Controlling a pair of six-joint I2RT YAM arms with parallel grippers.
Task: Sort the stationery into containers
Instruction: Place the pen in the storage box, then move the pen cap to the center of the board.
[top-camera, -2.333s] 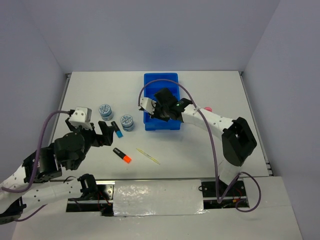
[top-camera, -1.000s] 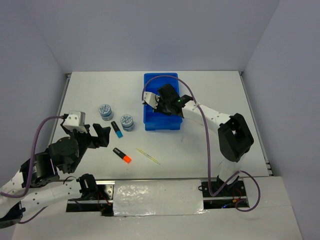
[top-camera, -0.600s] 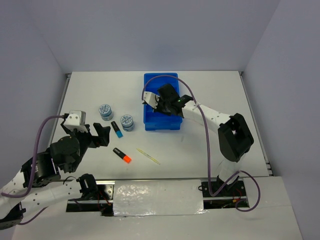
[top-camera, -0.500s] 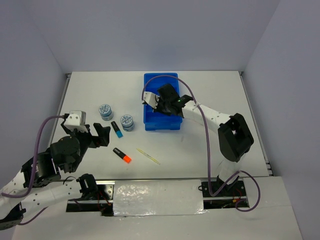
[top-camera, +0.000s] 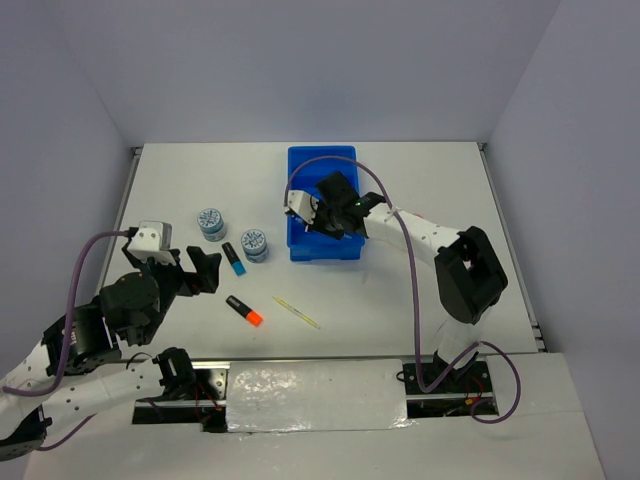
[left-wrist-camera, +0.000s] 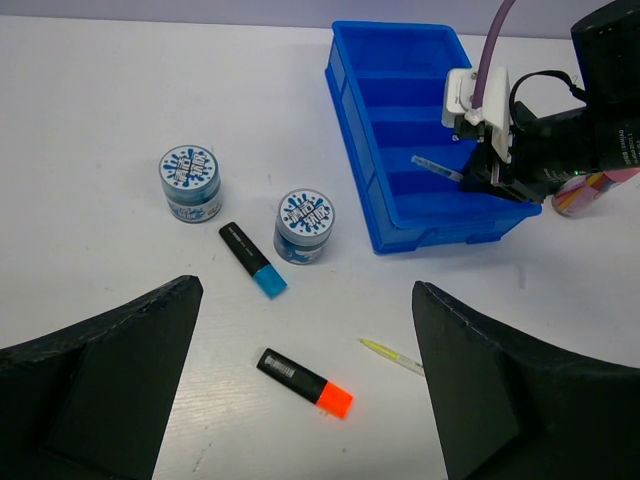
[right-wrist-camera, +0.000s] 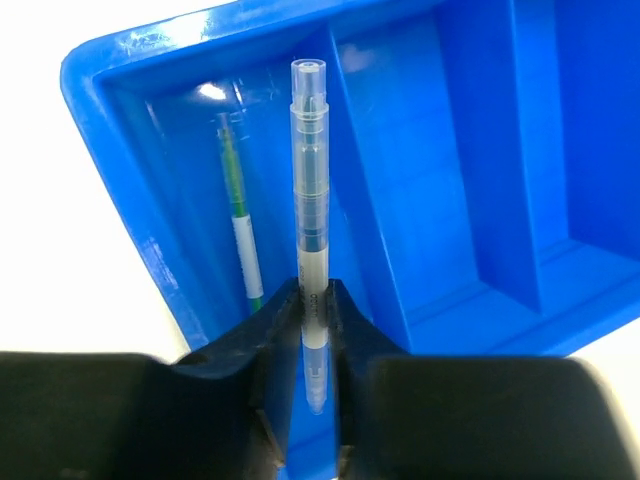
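My right gripper (right-wrist-camera: 316, 295) is shut on a thin pale stick (right-wrist-camera: 310, 180) and holds it above the blue tray (right-wrist-camera: 110, 90), over the divider beside the end compartment. A green-and-white stick (right-wrist-camera: 240, 220) lies in that end compartment. In the top view this gripper (top-camera: 318, 215) hovers over the tray's (top-camera: 322, 160) near half. My left gripper (left-wrist-camera: 305, 290) is open and raised above the table, holding nothing. Below it lie a blue-ended marker (left-wrist-camera: 252, 259), an orange-ended marker (left-wrist-camera: 304, 382), a thin yellow stick (left-wrist-camera: 392, 355) and two round tubs (left-wrist-camera: 190, 182) (left-wrist-camera: 304, 225).
A pink cylinder (left-wrist-camera: 590, 190) shows partly behind the right arm, to the right of the tray. The right arm's purple cable (top-camera: 400, 230) arcs over the tray. The tubs (top-camera: 211, 222) (top-camera: 255, 243) stand just left of the tray.
My right gripper has shifted a little toward the tray's near end with the pale stick still in it. The left arm drew back earlier and has held still for the last second.
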